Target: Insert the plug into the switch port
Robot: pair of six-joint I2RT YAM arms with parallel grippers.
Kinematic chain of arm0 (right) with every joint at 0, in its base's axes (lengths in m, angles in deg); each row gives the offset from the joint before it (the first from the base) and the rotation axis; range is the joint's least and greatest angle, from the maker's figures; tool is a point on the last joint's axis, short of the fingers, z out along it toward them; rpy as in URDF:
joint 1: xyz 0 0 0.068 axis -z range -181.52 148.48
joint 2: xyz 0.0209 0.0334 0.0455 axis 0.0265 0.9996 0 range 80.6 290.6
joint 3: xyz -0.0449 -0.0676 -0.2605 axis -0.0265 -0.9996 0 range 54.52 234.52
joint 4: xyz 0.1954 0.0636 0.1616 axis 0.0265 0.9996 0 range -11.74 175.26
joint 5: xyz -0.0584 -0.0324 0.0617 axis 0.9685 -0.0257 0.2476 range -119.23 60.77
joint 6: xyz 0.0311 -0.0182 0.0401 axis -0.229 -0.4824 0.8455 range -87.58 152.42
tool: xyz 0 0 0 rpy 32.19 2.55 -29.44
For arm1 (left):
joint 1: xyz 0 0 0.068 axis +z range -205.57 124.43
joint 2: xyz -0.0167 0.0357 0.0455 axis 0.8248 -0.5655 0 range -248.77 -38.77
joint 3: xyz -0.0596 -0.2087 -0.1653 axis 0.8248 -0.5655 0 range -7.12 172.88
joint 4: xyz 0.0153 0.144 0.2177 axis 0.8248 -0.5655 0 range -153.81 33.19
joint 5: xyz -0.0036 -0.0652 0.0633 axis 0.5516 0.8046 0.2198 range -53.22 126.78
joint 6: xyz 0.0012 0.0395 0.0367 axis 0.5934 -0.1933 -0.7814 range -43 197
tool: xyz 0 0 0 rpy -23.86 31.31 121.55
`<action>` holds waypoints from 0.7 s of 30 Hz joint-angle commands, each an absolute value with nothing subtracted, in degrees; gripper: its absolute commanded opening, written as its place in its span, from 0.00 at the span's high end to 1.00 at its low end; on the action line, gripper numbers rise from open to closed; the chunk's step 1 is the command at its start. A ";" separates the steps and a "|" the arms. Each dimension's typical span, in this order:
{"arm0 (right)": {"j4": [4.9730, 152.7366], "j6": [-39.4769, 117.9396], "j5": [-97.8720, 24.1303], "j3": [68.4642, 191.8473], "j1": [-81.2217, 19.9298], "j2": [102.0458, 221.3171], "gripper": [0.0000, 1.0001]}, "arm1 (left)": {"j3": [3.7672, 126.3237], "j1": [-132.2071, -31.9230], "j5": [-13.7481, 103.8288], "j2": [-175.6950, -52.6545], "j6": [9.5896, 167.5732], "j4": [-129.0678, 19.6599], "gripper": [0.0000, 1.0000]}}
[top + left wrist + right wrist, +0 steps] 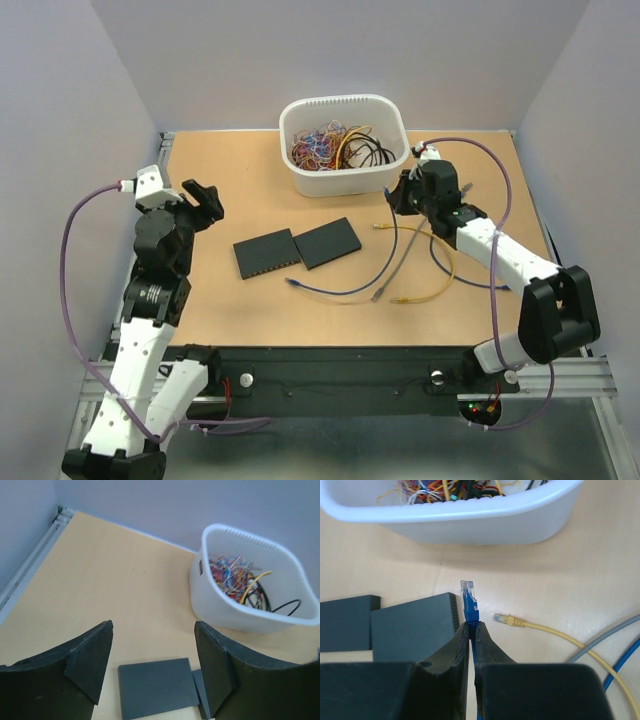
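Two flat dark switches (266, 253) (328, 243) lie side by side at the table's middle. My right gripper (393, 197) is shut on the blue cable (393, 243) just behind its plug. In the right wrist view the blue plug (469, 597) sticks out past the fingertips (464, 630), above the table and just right of the nearer switch's (412, 630) edge. The other switch (345, 622) lies further left. My left gripper (200, 200) is open and empty, left of the switches. The left wrist view shows one switch (155, 687) between its open fingers (90, 660).
A white bin (343, 143) full of coloured cables stands behind the switches. A yellow cable (430, 290) with its plug (506, 620), a grey cable (390, 280) and the blue cable's free end (295, 285) lie on the table right of and in front of the switches.
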State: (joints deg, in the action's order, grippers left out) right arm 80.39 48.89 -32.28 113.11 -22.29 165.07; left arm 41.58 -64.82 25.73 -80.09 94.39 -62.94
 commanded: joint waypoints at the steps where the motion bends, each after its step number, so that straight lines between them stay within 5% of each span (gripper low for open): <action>1: 76.70 50.78 -39.68 111.74 -22.88 160.24 1.00 | 39.21 -64.62 30.87 -74.20 95.55 -49.55 0.21; 9: 67.38 54.91 -58.62 109.64 -22.88 156.54 1.00 | 37.17 -64.62 36.51 -73.83 92.47 -35.88 0.16; 14: 50.51 63.17 -72.28 105.50 -23.66 156.54 0.99 | 42.63 -64.62 54.69 -79.37 92.90 -39.50 0.16; 21: 44.95 63.18 -80.72 105.85 -28.15 158.65 1.00 | 36.12 -64.71 78.31 -79.72 101.25 -24.66 0.16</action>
State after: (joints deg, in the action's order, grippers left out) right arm 53.42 62.26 -72.71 104.48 -26.05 158.38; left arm 37.32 -64.80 60.72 -79.76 96.60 -36.54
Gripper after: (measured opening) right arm 0.087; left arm 0.839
